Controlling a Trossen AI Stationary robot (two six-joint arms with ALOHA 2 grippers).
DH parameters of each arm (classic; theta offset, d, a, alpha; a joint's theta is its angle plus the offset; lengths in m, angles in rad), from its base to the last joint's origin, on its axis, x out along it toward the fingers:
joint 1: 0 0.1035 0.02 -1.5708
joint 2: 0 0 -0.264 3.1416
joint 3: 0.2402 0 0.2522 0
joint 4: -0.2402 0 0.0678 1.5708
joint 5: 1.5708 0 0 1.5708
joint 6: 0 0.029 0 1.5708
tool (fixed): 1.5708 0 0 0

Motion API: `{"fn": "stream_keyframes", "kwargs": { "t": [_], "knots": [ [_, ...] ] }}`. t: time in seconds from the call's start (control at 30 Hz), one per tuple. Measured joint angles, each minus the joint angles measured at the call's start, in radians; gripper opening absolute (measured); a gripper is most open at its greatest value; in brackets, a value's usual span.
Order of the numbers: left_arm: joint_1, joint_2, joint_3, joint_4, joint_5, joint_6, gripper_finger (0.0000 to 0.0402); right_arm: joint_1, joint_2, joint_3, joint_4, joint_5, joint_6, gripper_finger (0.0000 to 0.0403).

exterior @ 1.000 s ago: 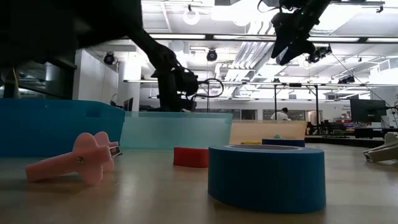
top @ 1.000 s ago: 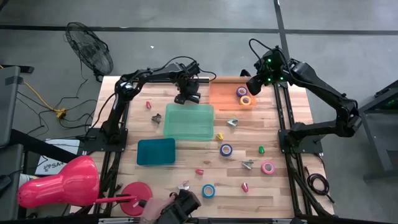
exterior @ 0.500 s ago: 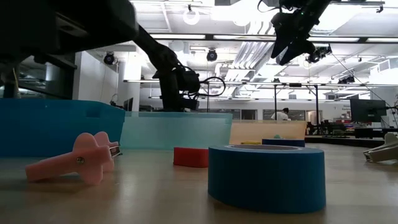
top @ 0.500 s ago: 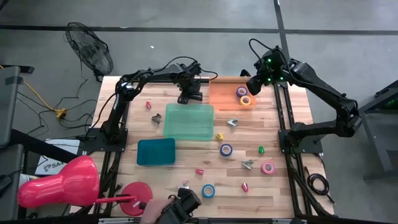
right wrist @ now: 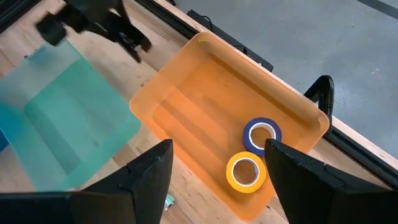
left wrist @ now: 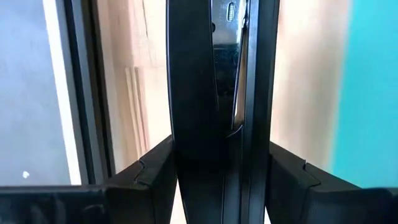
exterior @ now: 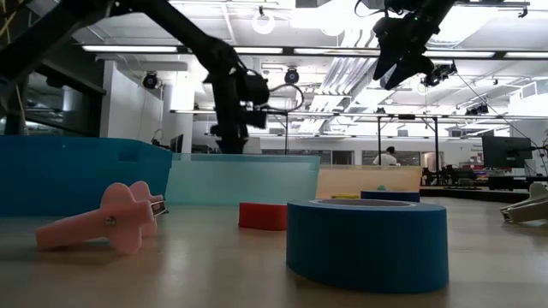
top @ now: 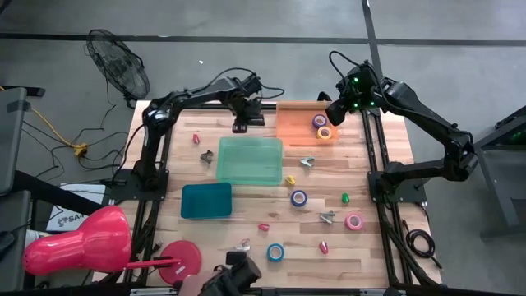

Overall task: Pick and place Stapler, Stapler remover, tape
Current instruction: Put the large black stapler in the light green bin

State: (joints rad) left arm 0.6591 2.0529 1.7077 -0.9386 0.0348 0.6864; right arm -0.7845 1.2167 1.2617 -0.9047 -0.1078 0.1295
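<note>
My left gripper point(top: 243, 123) hangs near the table's far edge, just beyond the green tray point(top: 249, 160), shut on a black stapler point(left wrist: 214, 93) with a metal inside. My right gripper point(top: 335, 113) is open and holds nothing. It hovers high over the right end of the orange tray point(right wrist: 205, 93). A purple-blue tape roll point(right wrist: 261, 134) and a yellow one point(right wrist: 244, 169) lie flat in that tray. Purple point(top: 299, 197), pink point(top: 354, 221) and blue point(top: 275, 252) rolls lie flat on the table, with staple removers point(top: 307, 162) point(top: 327, 217) point(top: 207, 156) among them. My left gripper pinches the black stapler's body point(left wrist: 205, 162) between its two fingers point(left wrist: 146, 180), one on each long side. The fingers point down and the stapler lies crosswise to them. It is lifted clear above the wood between the far edge and the green tray.
A dark teal tray point(top: 205, 200) sits near the green one. Small red point(top: 264, 226), yellow point(top: 290, 179) and green point(top: 345, 197) pieces lie scattered on the wood. In the low view a blue roll point(exterior: 368, 244) and a pink remover point(exterior: 111, 218) stand close to the near edge.
My left gripper has carried the stapler a little up and toward the table's far edge, away from the green tray's far rim, and the arm has swung with it. The right arm has kept still.
</note>
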Motion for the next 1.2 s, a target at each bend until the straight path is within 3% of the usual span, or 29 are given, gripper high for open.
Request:
{"fn": "stream_keyframes", "kwargs": {
  "t": [0.3,0.63,0.97,1.2],
  "knots": [
    [-0.106,-0.102,0.000,-0.143,0.062,-0.134,0.0173,0.000,0.000,0.000,0.003,0.000,0.000,0.0245],
    [-0.296,-0.089,-0.002,-0.081,0.026,-0.286,0.0173,0.000,0.000,0.000,0.003,-0.002,0.000,0.0245],
    [-0.342,-0.085,0.000,-0.026,-0.024,-0.397,0.0173,0.000,0.000,0.000,0.003,-0.004,0.000,0.0245],
    [-0.338,-0.087,-0.001,-0.107,-0.031,-0.451,0.0173,0.000,0.000,0.000,0.003,-0.004,-0.001,0.0245]
  ]
}}
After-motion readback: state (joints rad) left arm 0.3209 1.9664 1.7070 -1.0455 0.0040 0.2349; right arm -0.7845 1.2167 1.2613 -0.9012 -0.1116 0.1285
